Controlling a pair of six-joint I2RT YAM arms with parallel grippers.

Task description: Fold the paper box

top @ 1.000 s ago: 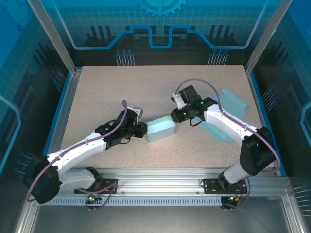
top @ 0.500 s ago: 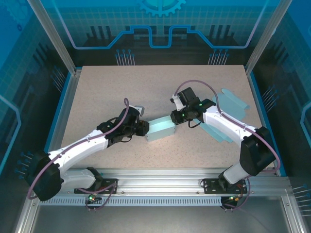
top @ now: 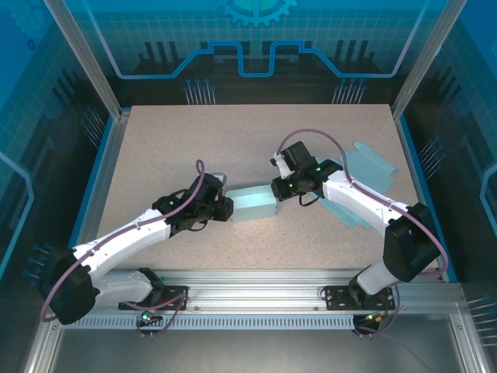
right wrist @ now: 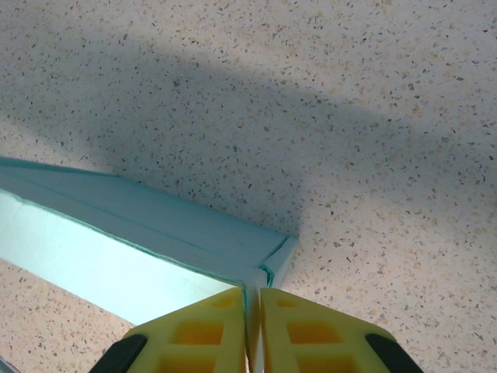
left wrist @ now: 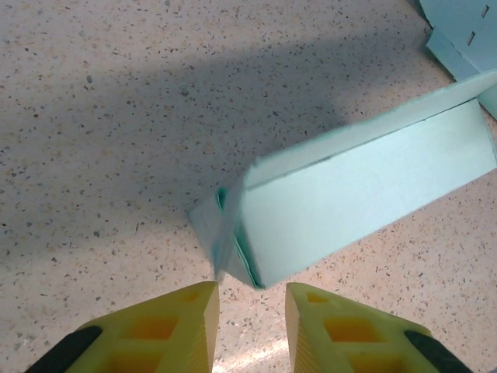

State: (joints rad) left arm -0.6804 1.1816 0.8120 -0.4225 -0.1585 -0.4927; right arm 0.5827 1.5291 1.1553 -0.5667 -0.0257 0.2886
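The left hand [left wrist: 250, 299] sits low over the worktop [top: 194, 140], its yellow fingers parted by a narrow gap with nothing between them. Directly ahead of that gap, just beyond the fingertips, is the near end of the paper box [top: 253, 203], where a loose end flap [left wrist: 225, 233] stands ajar and untucked.

The box lies near the middle of the worktop, between the two hands. Its long axis runs left to right across the top view, the right end tipped slightly toward the far side, so each hand faces one short end.

At that right end, the right hand [right wrist: 252, 297] is pinched shut on a thin paper edge at the box's corner, apparently steadying it.

Judging from this, the next fold belongs to the left hand: it is the nearer one to the open flap, it is free, and a push along the box's length would be braced by the opposite grip. Flat paper blanks [top: 371, 165] lie well apart, beyond the right arm.
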